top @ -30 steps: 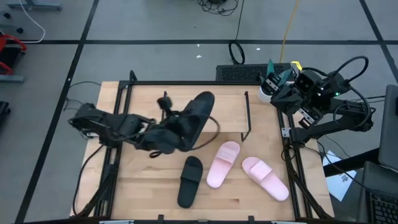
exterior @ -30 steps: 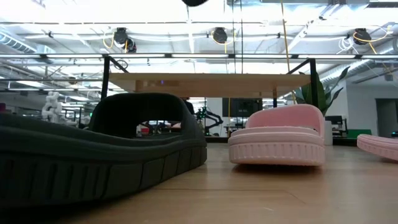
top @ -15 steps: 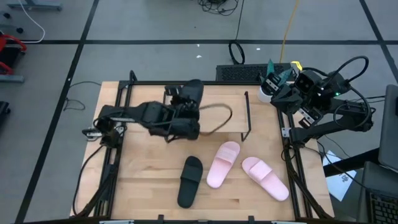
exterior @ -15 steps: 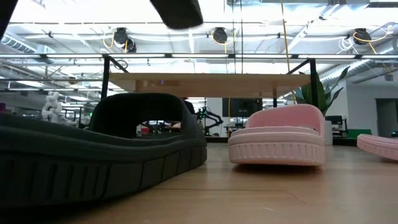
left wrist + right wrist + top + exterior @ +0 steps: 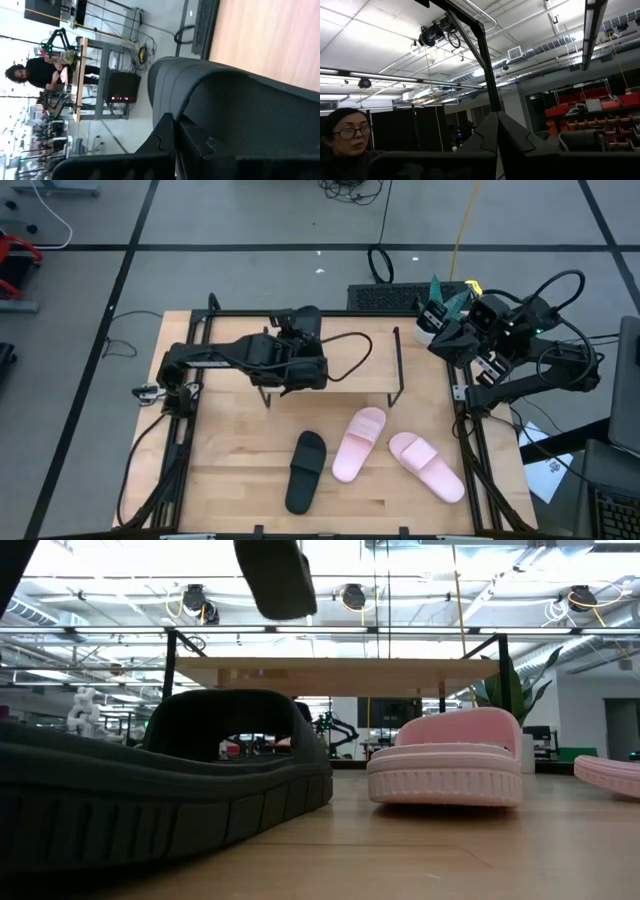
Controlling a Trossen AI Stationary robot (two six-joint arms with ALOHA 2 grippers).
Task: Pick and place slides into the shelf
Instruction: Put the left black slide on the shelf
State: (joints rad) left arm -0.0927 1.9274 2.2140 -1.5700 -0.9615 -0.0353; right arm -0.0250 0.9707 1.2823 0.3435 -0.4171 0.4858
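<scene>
One black slide (image 5: 305,330) is up off the table in the upper middle of the high view, held over the light plank top of the shelf (image 5: 350,375) by the left gripper (image 5: 300,355), whose fingers are clamped on it; the left wrist view confirms this, with the dark mesh surface of the slide (image 5: 240,115) filling the lower right of the frame right against the fingers (image 5: 170,145). In the low view the same slide (image 5: 275,575) hangs at the top of the frame, above the level of the shelf (image 5: 340,670). The other black slide (image 5: 305,470) lies on the tabletop (image 5: 230,470) in the lower middle of the high view, with the two pink slides to its right: one (image 5: 358,442) just beside it and the other (image 5: 428,465) farther toward the lower right. None of these three is on the shelf yet. So the step in hand looks like carrying the first slide to the shelf, early in the task, with three more to go. The next move probably calls for lowering the slide until its sole meets the shelf, keeping it toward one end so the others will fit, then letting go. The right gripper (image 5: 440,330) waits at the upper right, off the table edge, and its fingers are closed.
</scene>
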